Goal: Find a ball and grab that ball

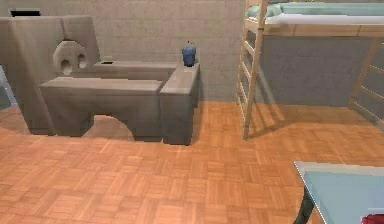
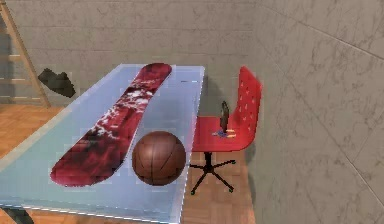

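Here, a brown basketball (image 2: pixel 159 158) is seen lying on the pale glass table (image 2: pixel 190 85), low in the middle of the arm side view, just beside a red snowboard (image 2: pixel 112 125). A red chair (image 2: pixel 241 108) is set at the table's right.

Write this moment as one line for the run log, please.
target: ball on glass table | beside it: red snowboard | past table: red chair | ahead: sofa, bunk bed | status: ball found, not yet grabbed
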Controlling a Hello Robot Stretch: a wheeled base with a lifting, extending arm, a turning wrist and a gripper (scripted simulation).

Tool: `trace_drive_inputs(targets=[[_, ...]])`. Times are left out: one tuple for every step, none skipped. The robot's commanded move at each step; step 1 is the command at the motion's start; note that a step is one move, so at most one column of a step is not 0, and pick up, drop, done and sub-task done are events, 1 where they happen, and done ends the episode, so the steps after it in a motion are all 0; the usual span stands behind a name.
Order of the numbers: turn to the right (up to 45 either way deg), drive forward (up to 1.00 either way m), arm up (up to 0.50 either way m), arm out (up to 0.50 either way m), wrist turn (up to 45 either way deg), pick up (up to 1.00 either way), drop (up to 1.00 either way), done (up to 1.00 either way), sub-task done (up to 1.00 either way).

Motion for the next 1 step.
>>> trace_drive_inputs(targets=[[0.0,0.00,0.38,0.00,0.0,0.00,0.00,0.00,0.00]])
